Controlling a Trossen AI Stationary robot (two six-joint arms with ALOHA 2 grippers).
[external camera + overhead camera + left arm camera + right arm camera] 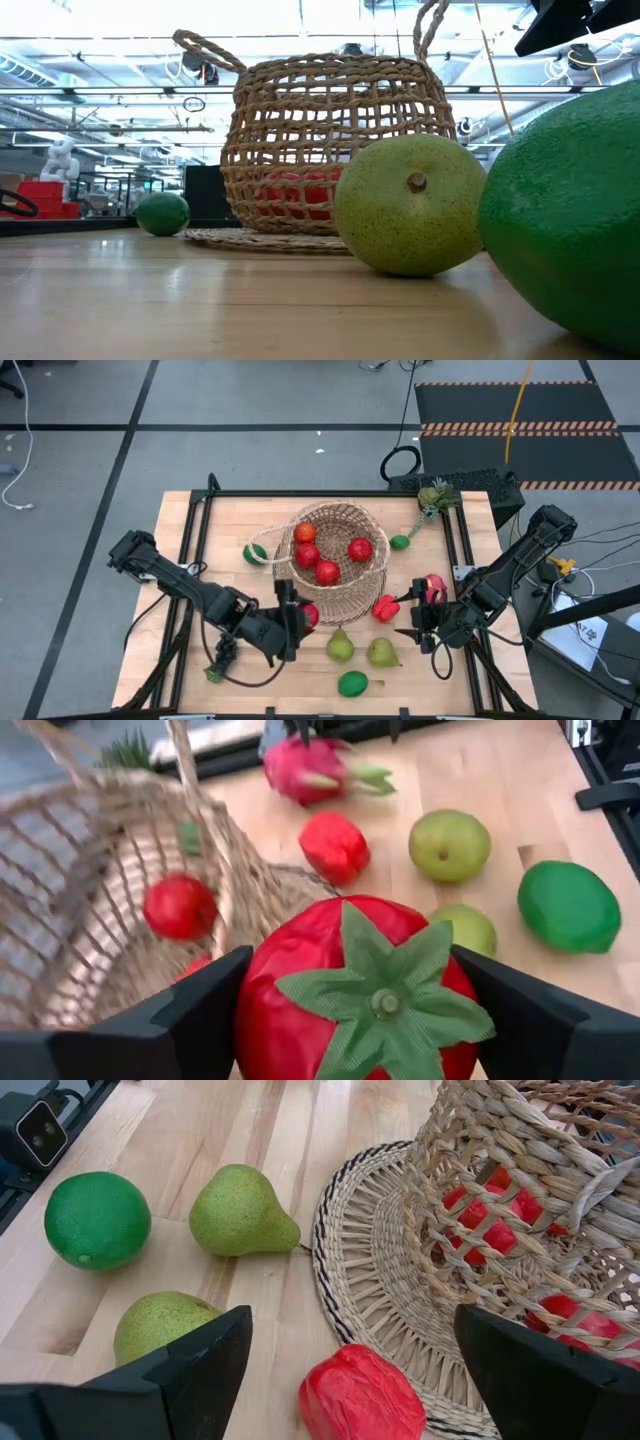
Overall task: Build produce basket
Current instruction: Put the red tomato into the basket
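Note:
The tan wicker basket [335,550] stands on a round woven mat [365,1250] at the table's middle, with several red round fruits [327,571] inside. My left gripper [296,618] is shut on a red tomato [350,990] just by the basket's near left side. My right gripper [415,617] is open and empty, its fingers well above a red fruit [360,1398] lying on the mat's edge without touching it. A pink dragon fruit [432,588] lies beside it. Two green pears [340,647] [381,652] and a lime [352,683] lie near the front edge. My left gripper pinches the tomato's two opposite sides [262,1010] between its two fingers [190,1015], coming roughly level from the table's left. The tomato's green leafy top [385,985] faces back toward the wrist. It is clear of the table.
Two more limes [255,553] [399,542] lie left and right of the basket. Dark grapes [225,655] lie under the left arm. A green leafy piece [435,497] sits at the far right corner. A black frame [200,510] edges the table.

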